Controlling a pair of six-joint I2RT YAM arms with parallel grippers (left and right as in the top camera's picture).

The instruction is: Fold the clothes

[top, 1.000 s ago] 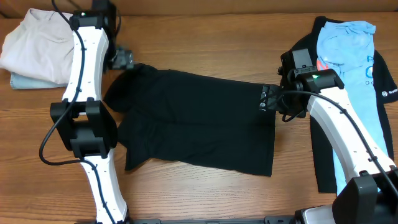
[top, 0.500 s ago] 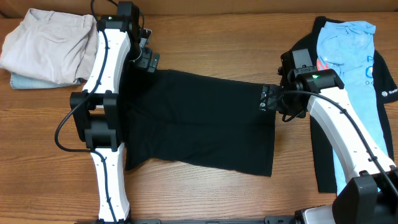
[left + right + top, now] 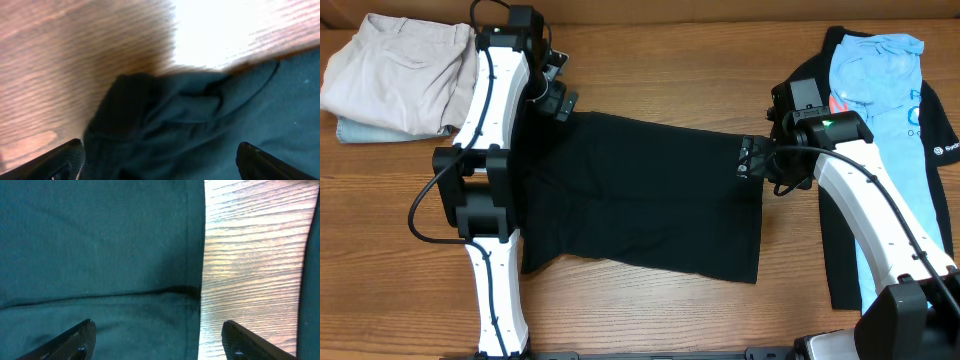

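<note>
The black T-shirt [image 3: 640, 190] lies spread flat across the middle of the table. My left gripper [image 3: 558, 100] hovers at its far left corner, open. In the left wrist view [image 3: 160, 145] its fingers straddle a bunched fold of the black cloth [image 3: 150, 110]. My right gripper [image 3: 750, 158] sits at the shirt's right edge near the far corner, open. In the right wrist view [image 3: 159, 323] it straddles the shirt's hem [image 3: 195, 255], with bare wood to the right. No neck tag shows.
A beige folded garment [image 3: 390, 65] lies on a pale blue folded one [image 3: 360, 130] at the far left. At the right a light blue printed tee [image 3: 875, 85] lies on a black shirt with a white sleeve logo [image 3: 945, 150].
My left arm swung right from the shirt's left side to its far left corner, and it now hides the part that stuck out at the left. The right arm has not moved.
</note>
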